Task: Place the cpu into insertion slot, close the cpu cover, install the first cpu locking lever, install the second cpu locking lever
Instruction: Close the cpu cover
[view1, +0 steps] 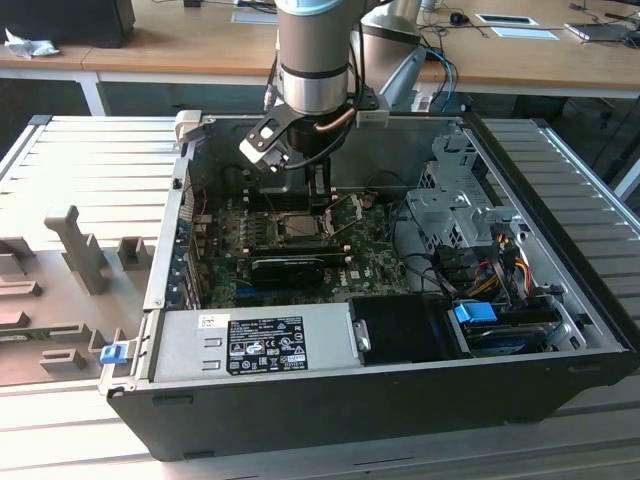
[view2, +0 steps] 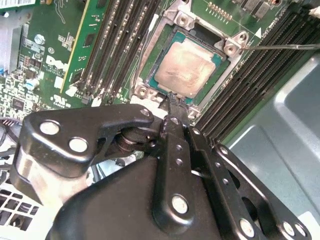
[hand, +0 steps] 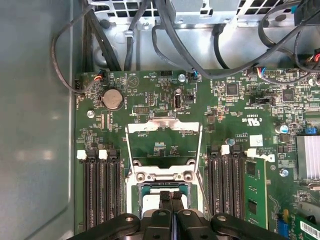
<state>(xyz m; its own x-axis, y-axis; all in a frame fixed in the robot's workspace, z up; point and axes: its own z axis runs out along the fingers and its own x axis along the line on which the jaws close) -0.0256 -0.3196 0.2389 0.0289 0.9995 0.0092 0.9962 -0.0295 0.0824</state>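
Cpu (view2: 186, 70) is sitting in the slot (view2: 149, 55); cover (hand: 162, 129) and levers (view2: 280, 47) are lying open; jaws are hovering closed, empty.

Exterior view sits well back from the insertion slot (view1: 300, 228), looking down into the open case (view1: 330, 400). Both wrist views hang close over that slot (second one skewed), sharing it and the memory slots (hand: 100, 190).

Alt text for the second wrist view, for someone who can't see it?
The claw, shut, has its tip at one edge of the cpu, which lies flat in the insertion slot with its silver top uncovered. Long memory slots run along both sides of the socket.
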